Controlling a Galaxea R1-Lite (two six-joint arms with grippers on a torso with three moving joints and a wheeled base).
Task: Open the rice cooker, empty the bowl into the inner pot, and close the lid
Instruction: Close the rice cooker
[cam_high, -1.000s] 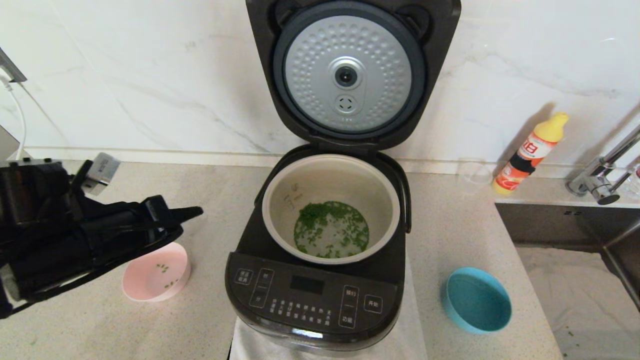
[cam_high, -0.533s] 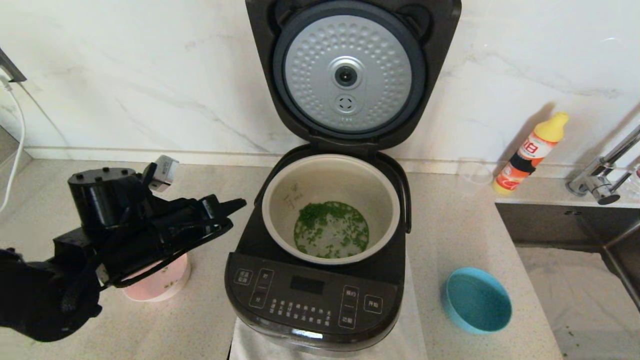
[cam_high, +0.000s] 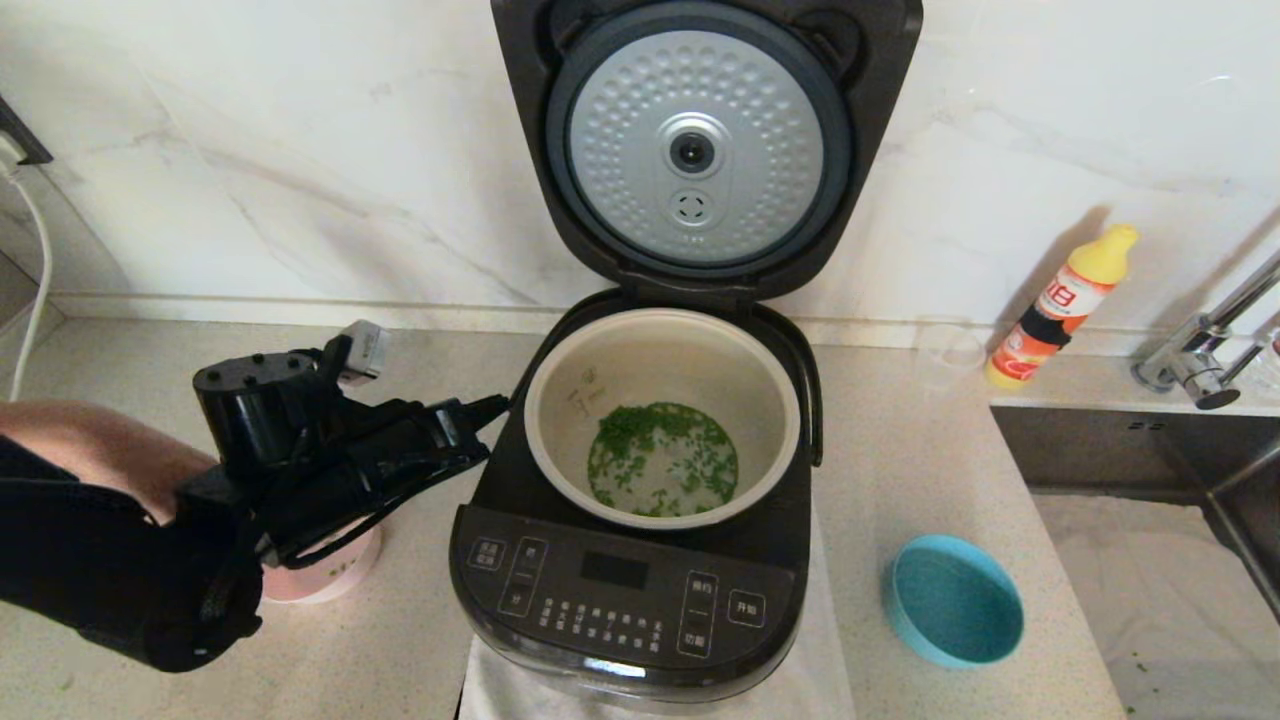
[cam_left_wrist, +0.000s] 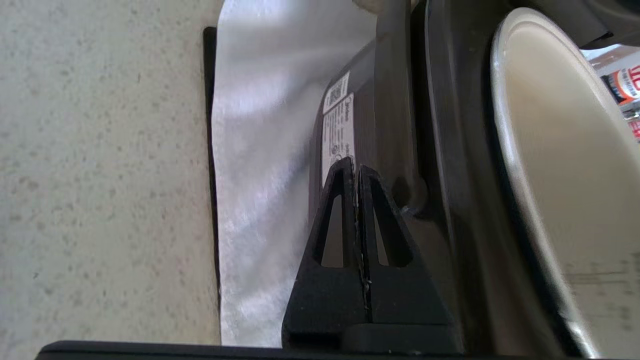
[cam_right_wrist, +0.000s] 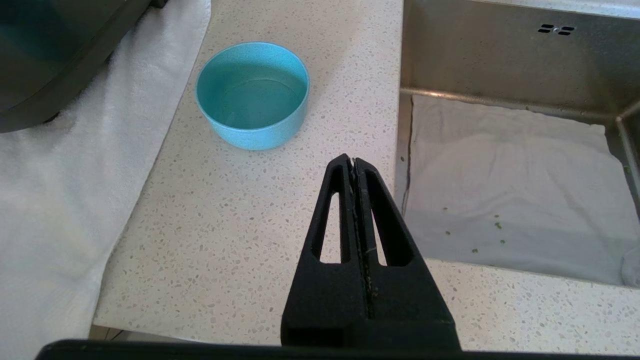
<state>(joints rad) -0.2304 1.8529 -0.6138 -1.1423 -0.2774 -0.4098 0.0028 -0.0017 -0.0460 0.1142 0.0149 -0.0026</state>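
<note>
We see the rice cooker (cam_high: 640, 560) in the middle of the head view, sitting on a white cloth (cam_high: 820, 660) on the speckled counter (cam_high: 420, 640). Its lid (cam_high: 700, 150) stands straight up at the top middle of the frame, and we can see the bumpy silver disc on its underside. The inner pot (cam_high: 662, 415) sits inside the cooker, and little green bits lie on its bottom. Our left gripper (cam_high: 495, 403) is at the middle left of the frame, with its tips right next to the left side of the cooker. Its two fingers (cam_left_wrist: 345, 210) are pressed together and hold nothing. Under that arm, at the lower left, a pink bowl (cam_high: 320, 575) peeks out. Our right gripper (cam_right_wrist: 354, 161) does not show in the head view; in its own wrist view its fingers are pressed together too, with nothing between them. It hangs over the counter near a blue bowl (cam_high: 952, 600), beside the sink (cam_right_wrist: 500, 90). A yellow-capped bottle (cam_high: 1060, 305) stands at the right by the wall.
</note>
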